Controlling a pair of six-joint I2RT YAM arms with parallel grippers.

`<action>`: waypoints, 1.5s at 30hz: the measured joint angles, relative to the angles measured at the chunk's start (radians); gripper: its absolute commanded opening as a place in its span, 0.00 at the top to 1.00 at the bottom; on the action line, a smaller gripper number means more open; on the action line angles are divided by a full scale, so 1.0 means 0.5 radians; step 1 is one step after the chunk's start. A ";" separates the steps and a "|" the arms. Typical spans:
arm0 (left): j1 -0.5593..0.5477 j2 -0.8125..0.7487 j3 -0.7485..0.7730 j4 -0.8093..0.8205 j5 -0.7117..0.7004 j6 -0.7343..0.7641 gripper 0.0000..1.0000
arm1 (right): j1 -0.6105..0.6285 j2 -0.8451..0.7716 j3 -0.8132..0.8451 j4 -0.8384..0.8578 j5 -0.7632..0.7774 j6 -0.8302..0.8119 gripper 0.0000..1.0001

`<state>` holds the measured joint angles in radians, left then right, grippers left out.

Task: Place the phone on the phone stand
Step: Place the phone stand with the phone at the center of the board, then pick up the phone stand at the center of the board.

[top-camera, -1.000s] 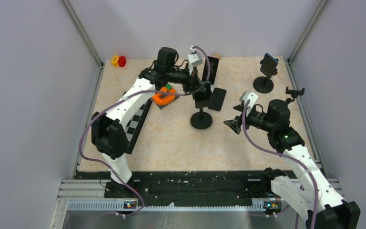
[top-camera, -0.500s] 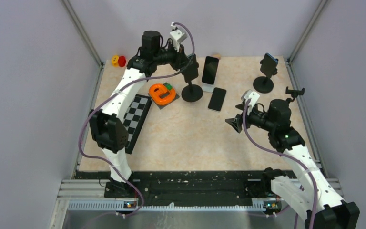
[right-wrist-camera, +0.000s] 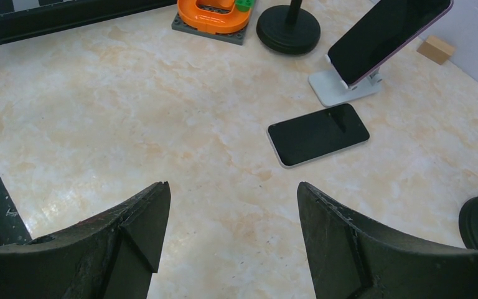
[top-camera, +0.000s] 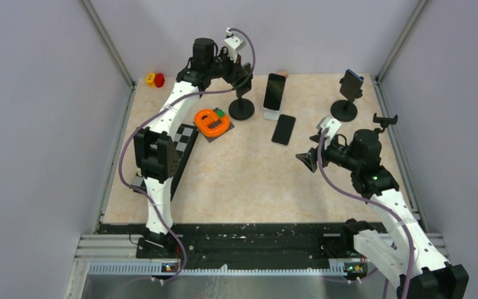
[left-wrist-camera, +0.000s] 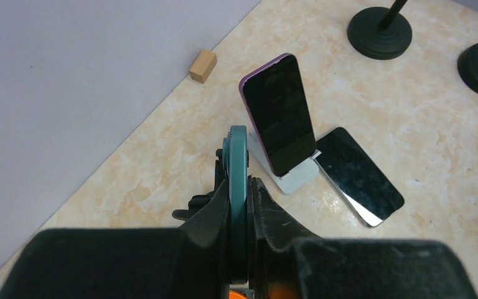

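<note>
My left gripper (top-camera: 244, 78) is shut on a teal-edged flat phone (left-wrist-camera: 238, 156), seen edge-on at the top of a black stand whose round base (top-camera: 241, 111) rests on the table at the back. A purple-edged phone (top-camera: 274, 92) leans on a white stand (left-wrist-camera: 295, 177) just to its right. A black phone (top-camera: 283, 129) lies flat in front of that stand, and also shows in the right wrist view (right-wrist-camera: 318, 134). My right gripper (top-camera: 308, 159) is open and empty, hovering right of the flat phone.
An orange toy (top-camera: 212, 123) and a checkerboard (top-camera: 180, 152) lie at the left. A black stand holding a blue-edged phone (top-camera: 350, 84) and an empty clamp stand (top-camera: 384, 118) are at the back right. A small wooden block (left-wrist-camera: 203, 65) sits by the back wall.
My left gripper has carried the black stand with the teal phone from the table's middle back and left, near the orange toy. The right arm has barely moved.
</note>
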<state>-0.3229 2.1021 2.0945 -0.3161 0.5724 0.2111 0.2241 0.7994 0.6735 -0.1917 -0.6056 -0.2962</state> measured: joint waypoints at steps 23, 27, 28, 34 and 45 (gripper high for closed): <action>0.002 -0.017 -0.070 0.027 0.039 0.159 0.01 | -0.162 0.000 0.397 -0.262 0.479 0.075 0.23; 0.003 -0.163 -0.120 0.015 0.034 0.180 0.01 | -0.212 0.000 0.545 -0.375 0.658 0.078 0.22; 0.003 -0.217 -0.153 0.017 0.034 0.183 0.01 | -0.230 -0.001 0.570 -0.412 0.706 0.079 0.22; 0.003 -0.600 -0.443 0.003 0.018 0.176 0.01 | -0.394 0.001 0.662 -0.602 0.926 0.099 0.21; 0.003 -1.345 -1.179 -0.092 -0.026 0.008 0.01 | -1.179 0.117 0.682 -0.749 0.875 0.085 0.23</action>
<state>-0.3214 1.4296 1.5051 -0.3622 0.5594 0.2153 -0.3653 0.8581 1.0145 -0.5663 -0.1680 -0.2535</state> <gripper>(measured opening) 0.986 0.781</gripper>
